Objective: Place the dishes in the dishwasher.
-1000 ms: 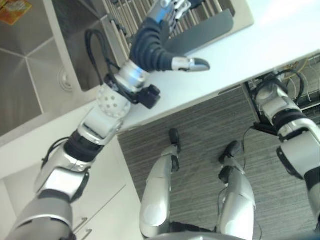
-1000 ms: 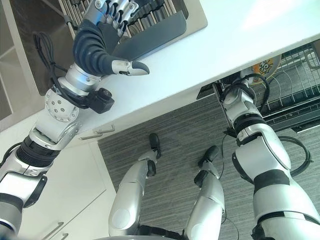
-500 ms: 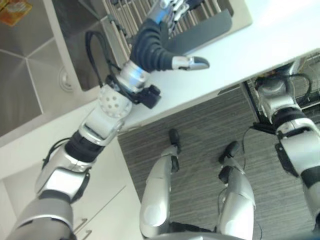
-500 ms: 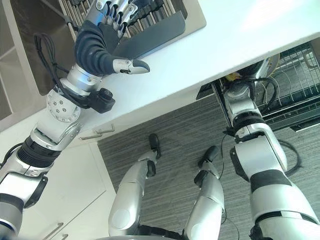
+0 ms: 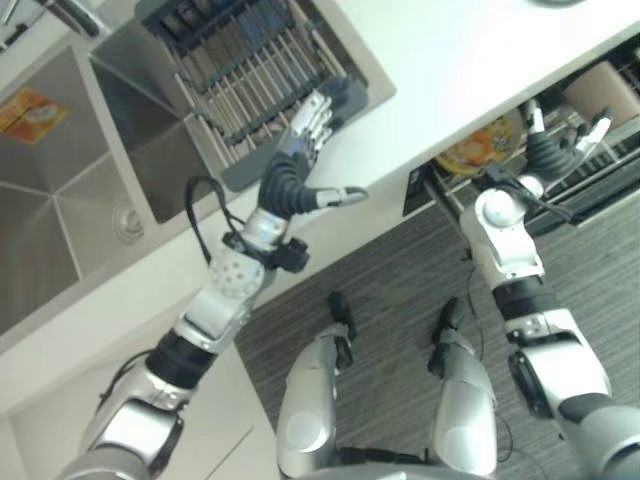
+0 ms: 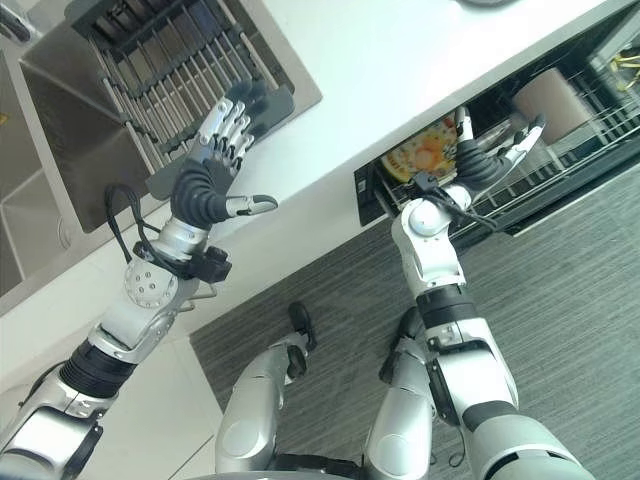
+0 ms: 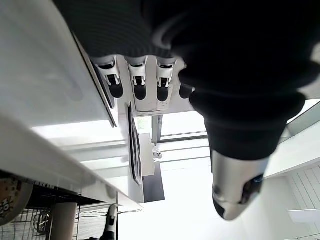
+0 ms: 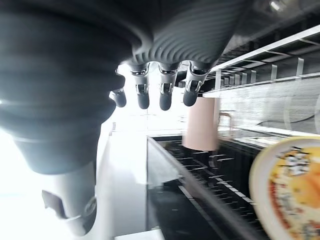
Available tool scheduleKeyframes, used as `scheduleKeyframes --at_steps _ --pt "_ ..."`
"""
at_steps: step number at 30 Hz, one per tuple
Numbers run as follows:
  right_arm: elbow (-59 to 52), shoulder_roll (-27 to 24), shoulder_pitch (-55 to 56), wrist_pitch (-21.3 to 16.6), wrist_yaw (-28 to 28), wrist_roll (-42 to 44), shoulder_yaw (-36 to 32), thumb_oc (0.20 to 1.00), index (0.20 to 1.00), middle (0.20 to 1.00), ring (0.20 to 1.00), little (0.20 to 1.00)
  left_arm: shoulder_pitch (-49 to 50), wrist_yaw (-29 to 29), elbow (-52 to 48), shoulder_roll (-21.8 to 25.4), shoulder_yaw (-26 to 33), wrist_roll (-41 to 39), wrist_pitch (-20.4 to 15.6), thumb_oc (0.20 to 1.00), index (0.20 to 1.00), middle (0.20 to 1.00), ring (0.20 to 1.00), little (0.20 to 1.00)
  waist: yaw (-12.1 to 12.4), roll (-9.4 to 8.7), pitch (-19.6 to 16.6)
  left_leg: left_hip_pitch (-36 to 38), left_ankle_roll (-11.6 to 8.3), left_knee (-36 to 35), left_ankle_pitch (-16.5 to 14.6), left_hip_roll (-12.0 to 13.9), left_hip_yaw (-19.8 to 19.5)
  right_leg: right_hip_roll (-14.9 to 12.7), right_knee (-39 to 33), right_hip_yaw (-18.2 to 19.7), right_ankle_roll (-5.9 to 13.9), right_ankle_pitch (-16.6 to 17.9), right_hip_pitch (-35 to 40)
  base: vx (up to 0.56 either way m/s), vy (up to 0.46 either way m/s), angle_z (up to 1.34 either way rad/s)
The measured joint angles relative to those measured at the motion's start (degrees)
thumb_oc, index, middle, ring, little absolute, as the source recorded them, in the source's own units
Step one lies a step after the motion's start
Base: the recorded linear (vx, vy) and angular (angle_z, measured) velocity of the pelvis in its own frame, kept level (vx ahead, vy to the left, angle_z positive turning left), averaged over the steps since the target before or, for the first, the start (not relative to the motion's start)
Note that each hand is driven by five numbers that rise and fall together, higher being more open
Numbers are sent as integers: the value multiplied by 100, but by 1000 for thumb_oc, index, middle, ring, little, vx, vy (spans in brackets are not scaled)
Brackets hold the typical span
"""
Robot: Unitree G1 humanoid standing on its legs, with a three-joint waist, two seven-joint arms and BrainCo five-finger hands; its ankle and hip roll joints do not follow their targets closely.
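Observation:
A yellow patterned plate (image 5: pixel 478 150) stands on edge in the dishwasher's pulled-out wire rack (image 6: pixel 560 172) under the counter. A beige cup (image 6: pixel 545 95) sits deeper in the same rack; in the right wrist view the cup (image 8: pixel 202 131) and the plate (image 8: pixel 292 192) lie beyond the fingertips. My right hand (image 5: pixel 555 150) hovers just right of the plate, open with fingers spread, holding nothing. My left hand (image 5: pixel 295 165) is raised over the white counter (image 5: pixel 460 50) at the edge of the dark dish rack (image 5: pixel 250 70), also open and not holding anything.
The dish rack rests across a steel sink (image 5: pixel 60 200) at the left, with an orange label (image 5: pixel 35 110) on the sink floor. White cabinet fronts (image 6: pixel 180 400) run below the counter. Grey striped floor (image 6: pixel 600 330) lies before the dishwasher.
The camera has shifted, showing more sink and dishwasher. My right hand has come out from under the counter edge and now stands open beside the plate in the rack. The left hand remains open.

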Motion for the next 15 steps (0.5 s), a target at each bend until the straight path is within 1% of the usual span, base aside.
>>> scheduleKeyframes --at_steps 1,2,4,5,6,7,8,9,10,11,12,13,14,15 --pt "-384 64 345 -40 151 0 43 1000 1000 1000 1000 1000 273 -54 116 -92 6 110 -25 1000 1000 1000 1000 1000 -14 -123 -92 334 -59 -5 -30 80 -10 98 -41 -12 -6 -93 336 26 -18 -15" --pt "-433 135 535 -66 158 5 58 1000 1000 1000 1000 1000 451 -69 130 -101 7 114 -27 1000 1000 1000 1000 1000 -18 -264 -276 374 -102 -12 -45 119 0 119 -59 -2 25 -155 352 83 0 -10" --pt "-841 350 1173 -201 169 111 0 1000 1000 1000 1000 1000 679 -88 193 -365 -7 119 -26 1000 1000 1000 1000 1000 -112 -403 -372 879 -161 -126 -64 172 8 241 -316 -46 -3 -163 927 110 31 -17" --pt "-872 595 1596 -340 210 112 96 1000 1000 1000 1000 1000 901 -92 353 -361 -160 108 -36 1000 1000 1000 1000 1000 -183 -476 -1046 1063 -232 -268 -157 211 127 319 -640 9 32 -139 1105 104 47 -36" --pt "-881 593 1594 -349 295 100 100 1000 1000 1000 1000 1000 884 -102 416 -366 -180 95 -39 1000 1000 1000 1000 1000 -228 -482 -1157 1146 -233 -328 -155 187 159 324 -702 22 33 -96 1159 80 44 -36" --pt "-879 562 1641 -337 526 55 187 1000 1000 1000 1000 1000 904 -178 635 -399 -214 97 -46 1000 1000 1000 1000 1000 -294 -473 -1307 1354 -232 -406 -155 170 179 373 -767 46 21 -55 1363 33 9 -12" --pt "-877 517 1692 -328 653 -7 237 1000 1000 1000 1000 1000 908 -240 724 -418 -222 98 -48 1000 1000 1000 1000 1000 -303 -470 -1440 1372 -233 -434 -155 179 184 387 -808 49 18 -55 1383 31 -10 -6" --pt "-876 387 1874 -327 902 -12 259 1000 1000 1000 1000 1000 903 -397 774 -466 -255 102 -55 1000 1000 1000 1000 1000 -327 -481 -1670 1423 -271 -537 -128 180 186 409 -851 44 17 -53 1407 62 -13 -5" --pt "-877 346 2027 -331 1008 -11 258 1000 1000 1000 1000 1000 903 -491 772 -493 -257 100 -66 1000 1000 1000 1000 1000 -339 -478 -1707 1553 -314 -578 -88 176 203 437 -892 44 24 -15 1516 82 -25 -16" --pt "-878 334 2383 -340 1208 -8 269 1000 1000 1000 1000 1000 904 -718 758 -547 -261 95 -83 1000 1000 1000 1000 1000 -371 -475 -1877 1717 -324 -698 -88 195 295 493 -998 103 75 -11 1629 86 -16 -20" --pt "-878 332 2481 -341 1299 -8 277 1000 1000 1000 1000 1000 893 -820 738 -556 -262 96 -84 1000 1000 1000 1000 1000 -420 -481 -1958 1756 -324 -741 -86 189 325 499 -1052 129 61 -3 1644 73 -28 -31" --pt "-878 318 2553 -342 1476 -11 259 1000 1000 1000 1000 1000 834 -1068 707 -565 -297 12 -55 1000 1000 1000 1000 1000 -530 -483 -2022 1889 -328 -812 -69 184 415 554 -1137 192 46 42 1716 58 -27 -40" --pt "-882 134 2582 -361 1689 -74 253 1000 1000 1000 1000 1000 684 -1492 714 -695 -660 -142 75 1000 1000 1000 1000 1000 -800 -453 -2265 2016 -342 -904 -62 214 530 625 -1265 290 60 76 1786 85 -51 -51" --pt "-914 -104 2638 -357 1889 -210 236 1000 1000 1000 1000 1000 628 -1709 719 -830 -838 -156 241 1000 1000 1000 1000 1000 -951 -432 -2358 2109 -380 -929 -70 268 626 715 -1322 330 42 78 1797 89 -65 -61"
